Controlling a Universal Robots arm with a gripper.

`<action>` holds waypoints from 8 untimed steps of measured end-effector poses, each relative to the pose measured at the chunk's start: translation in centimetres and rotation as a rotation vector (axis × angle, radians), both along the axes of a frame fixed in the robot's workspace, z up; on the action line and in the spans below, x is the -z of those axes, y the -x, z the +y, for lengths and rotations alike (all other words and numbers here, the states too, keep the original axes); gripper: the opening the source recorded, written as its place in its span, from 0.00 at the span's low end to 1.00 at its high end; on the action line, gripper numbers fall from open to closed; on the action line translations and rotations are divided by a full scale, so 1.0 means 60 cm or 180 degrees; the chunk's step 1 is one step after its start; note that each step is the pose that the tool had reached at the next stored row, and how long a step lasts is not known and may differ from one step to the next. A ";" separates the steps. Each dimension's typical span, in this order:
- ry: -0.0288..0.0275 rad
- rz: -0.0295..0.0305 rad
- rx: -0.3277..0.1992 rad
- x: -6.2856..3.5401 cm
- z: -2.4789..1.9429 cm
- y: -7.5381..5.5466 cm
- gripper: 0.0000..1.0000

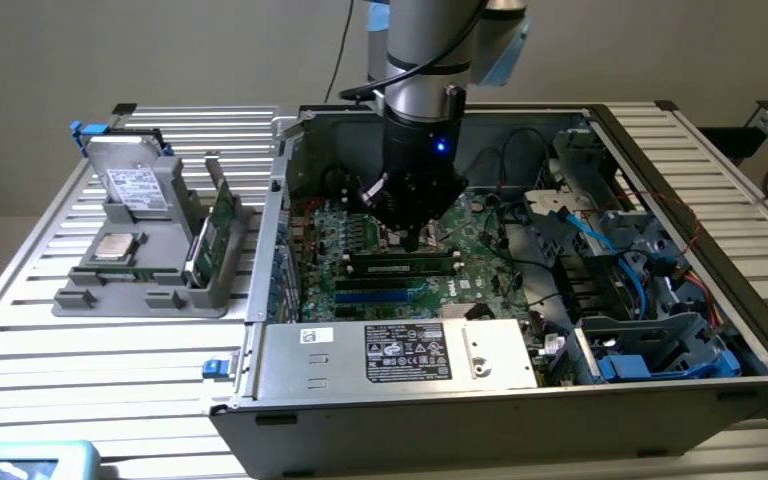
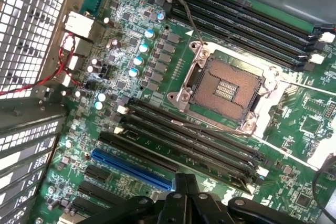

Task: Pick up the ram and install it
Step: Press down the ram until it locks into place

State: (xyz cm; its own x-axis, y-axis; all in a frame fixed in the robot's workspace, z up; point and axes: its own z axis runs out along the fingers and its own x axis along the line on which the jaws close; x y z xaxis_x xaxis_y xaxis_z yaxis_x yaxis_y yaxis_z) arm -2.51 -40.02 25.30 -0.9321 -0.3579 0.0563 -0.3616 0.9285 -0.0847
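My gripper (image 1: 415, 243) hangs inside the open computer case (image 1: 651, 150), low over the motherboard (image 1: 357, 235). Its fingers are shut with nothing between them. Right below the fingertips, a thin green ram (image 1: 404, 266) with dark chips lies along one of the long black slots. I cannot tell whether the fingertips touch it. In the wrist view the shut gripper (image 2: 185, 184) sits just past a row of long black slots (image 2: 199, 145), beside the open CPU socket (image 2: 223, 90).
A blue slot (image 1: 384, 297) runs alongside the ram. The power supply (image 1: 411, 355) with its label closes the case's near side. Blue cables (image 1: 598, 240) and drive bays are on the exterior view's right. A grey holder (image 1: 144, 290) with upright green cards (image 1: 217, 225) stands outside, on the exterior view's left.
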 end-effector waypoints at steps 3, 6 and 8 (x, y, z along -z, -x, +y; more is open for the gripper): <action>0.0000 -0.0006 0.0109 0.000 0.0000 0.000 0.11; 0.0000 -0.0012 0.0213 0.000 0.0000 0.000 0.11; 0.0000 -0.0017 0.0283 0.000 0.0000 0.000 0.11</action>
